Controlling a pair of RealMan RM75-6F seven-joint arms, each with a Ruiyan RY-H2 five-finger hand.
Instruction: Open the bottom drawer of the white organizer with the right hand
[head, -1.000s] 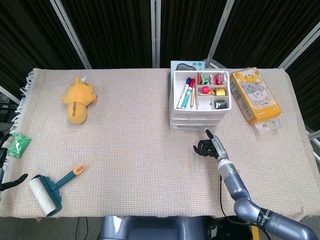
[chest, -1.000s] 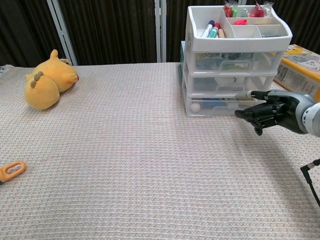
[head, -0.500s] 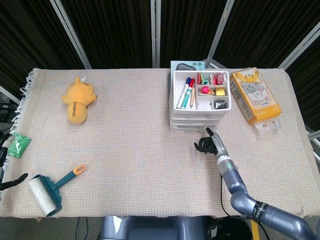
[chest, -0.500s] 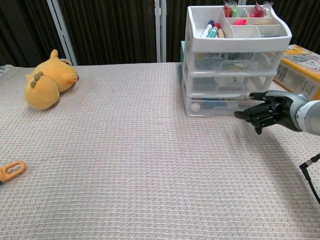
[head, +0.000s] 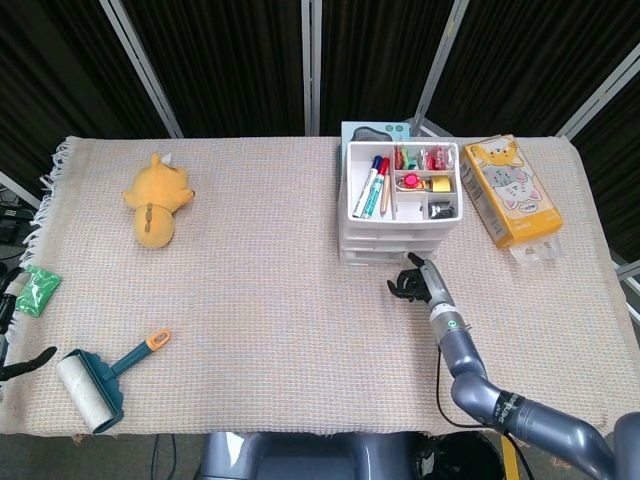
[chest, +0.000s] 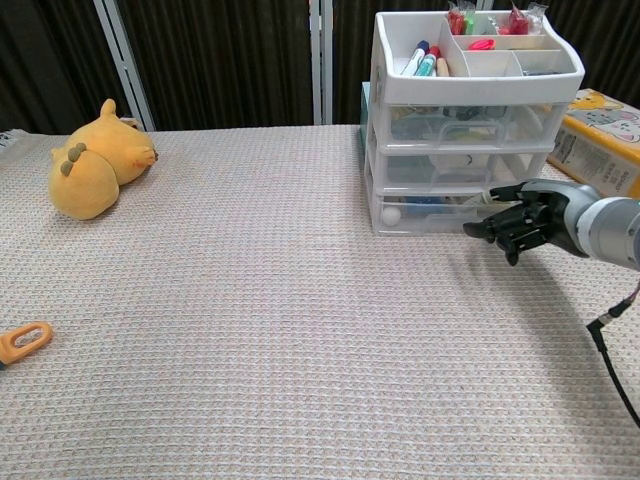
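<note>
A woven beige cloth (chest: 250, 330) with a rough waffle texture covers the bench. Just beside the matt black robot hand (chest: 528, 222), the organizer (chest: 470, 130) is glossy white plastic with clear drawers. Far left, the yellow toy (chest: 95, 165) looks soft plush.

White organizer (head: 402, 215) (chest: 470, 120): three stacked translucent drawers under an open top tray of pens and small items, upright, at about 1 o'clock on the table. Bottom drawer (chest: 440, 212): closed, flush with the drawers above, small items dimly visible inside; it faces 6 o'clock, toward the robot.
</note>
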